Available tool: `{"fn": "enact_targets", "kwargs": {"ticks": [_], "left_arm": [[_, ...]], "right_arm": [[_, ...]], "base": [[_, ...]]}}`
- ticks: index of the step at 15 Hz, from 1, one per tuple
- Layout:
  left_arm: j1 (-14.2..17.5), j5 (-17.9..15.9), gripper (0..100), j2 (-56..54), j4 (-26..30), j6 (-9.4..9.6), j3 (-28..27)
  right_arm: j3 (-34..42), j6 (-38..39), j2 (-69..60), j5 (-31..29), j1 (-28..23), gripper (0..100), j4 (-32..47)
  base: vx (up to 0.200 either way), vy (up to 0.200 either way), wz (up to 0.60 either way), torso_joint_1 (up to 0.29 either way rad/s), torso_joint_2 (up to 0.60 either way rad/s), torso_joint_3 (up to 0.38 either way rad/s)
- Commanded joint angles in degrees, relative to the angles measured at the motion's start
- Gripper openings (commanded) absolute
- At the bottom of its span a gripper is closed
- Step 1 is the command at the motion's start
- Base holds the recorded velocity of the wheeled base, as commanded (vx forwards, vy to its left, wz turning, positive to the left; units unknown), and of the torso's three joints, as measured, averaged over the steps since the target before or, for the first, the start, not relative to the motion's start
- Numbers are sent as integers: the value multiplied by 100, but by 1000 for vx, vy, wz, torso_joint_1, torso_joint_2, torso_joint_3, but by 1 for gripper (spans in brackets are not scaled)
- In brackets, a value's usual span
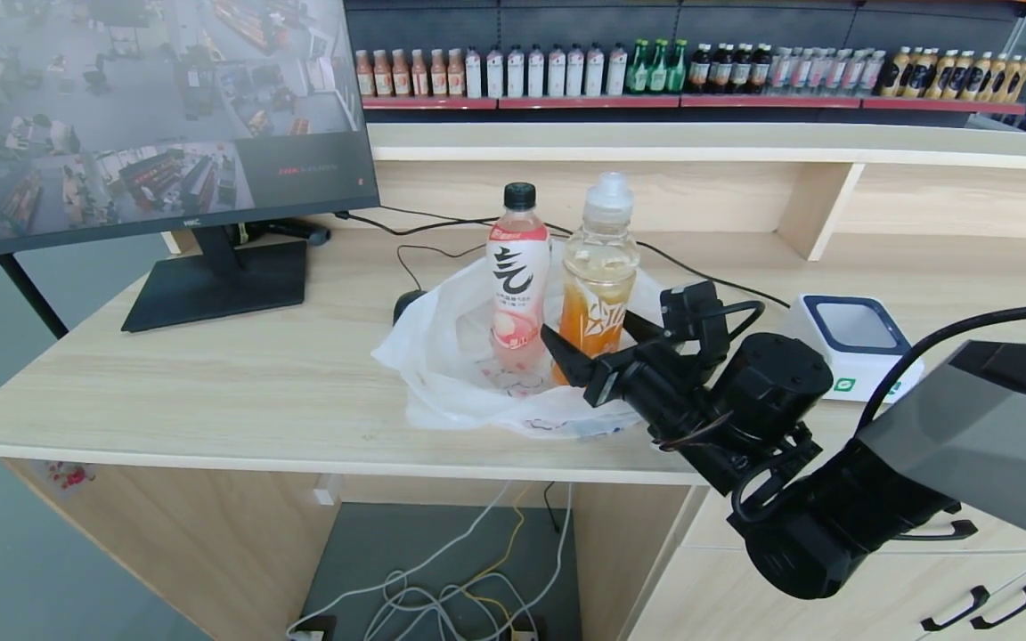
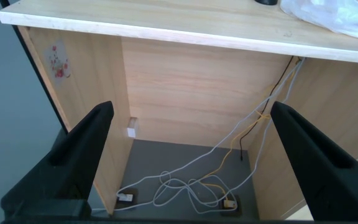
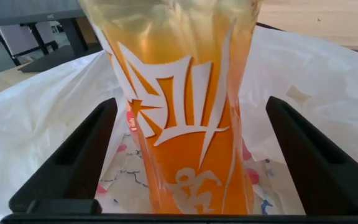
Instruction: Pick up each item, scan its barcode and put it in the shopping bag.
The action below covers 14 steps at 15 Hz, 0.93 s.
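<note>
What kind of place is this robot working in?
Probably a small shop's checkout: long red-edged shelf of bottled drinks behind, white box-shaped barcode scanner on the pale wooden counter, white plastic shopping bag.

The orange drink bottle [image 1: 599, 271] is covered by an orange label with large white strokes and is closed by a translucent whitish cap. The pink drink bottle [image 1: 517, 280] is marked by a white and pink label with a black character, under a black cap. The shopping bag [image 1: 442, 356] is white, printed faintly in red and blue. Pale wood grain is seen on the counter [image 1: 237, 374]. The scanner [image 1: 860, 338] is white, framed in dark blue.
</note>
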Motion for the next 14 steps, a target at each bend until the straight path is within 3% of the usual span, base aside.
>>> {"fn": "enact_targets", "kwargs": {"ticks": [1, 5, 14], "left_arm": [[2, 6, 100, -2, -2, 1, 0], [2, -2, 100, -2, -2, 1, 0], [2, -2, 100, -2, -2, 9, 0]], "right_arm": [[125, 22, -129, -13, -3, 100, -50], [643, 22, -524, -13, 76, 100, -50], [2401, -163, -2853, -5, 472, 100, -50]], "base": [[0, 0, 0, 0, 0, 0], [0, 0, 0, 0, 0, 0], [0, 0, 0, 0, 0, 0]]}}
